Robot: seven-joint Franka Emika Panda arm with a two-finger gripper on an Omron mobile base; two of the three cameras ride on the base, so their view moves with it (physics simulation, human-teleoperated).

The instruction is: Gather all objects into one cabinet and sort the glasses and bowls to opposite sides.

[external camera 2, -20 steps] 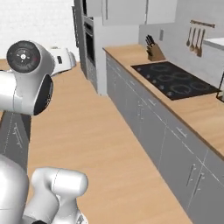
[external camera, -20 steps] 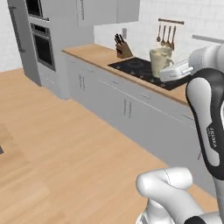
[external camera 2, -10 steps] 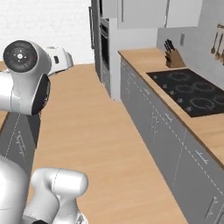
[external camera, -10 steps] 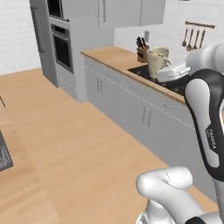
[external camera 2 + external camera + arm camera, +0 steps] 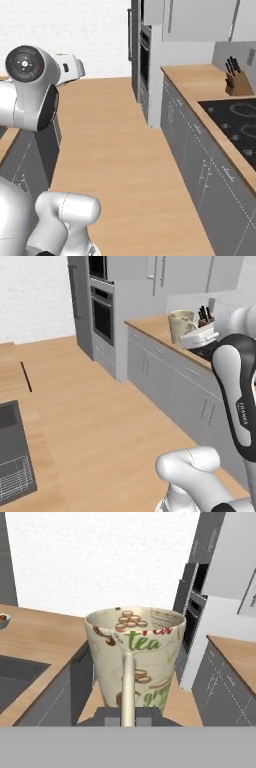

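Note:
A beige mug [image 5: 134,657] printed with "tea" and brown motifs, one of the glasses, stands upright close in front of the hand camera with its handle facing me. My gripper [image 5: 128,714] is shut on that handle. In the left base view the same mug [image 5: 181,326] hangs high at the end of the arm, above the edge of the wooden counter, with the gripper [image 5: 196,337] behind it. Grey cabinets are in view, and a small bowl shows at the left edge of the hand view.
A grey oven tower [image 5: 102,316] stands at the counter's end. A knife block [image 5: 236,82] and a black cooktop [image 5: 240,125] are on the counter at right. A sink [image 5: 20,677] is set in the island counter at left. The wooden floor [image 5: 125,150] between them is wide.
The whole picture has shifted: the base has turned, so the counter and oven slid rightward in both base views. The mug stays in the gripper, held the same way.

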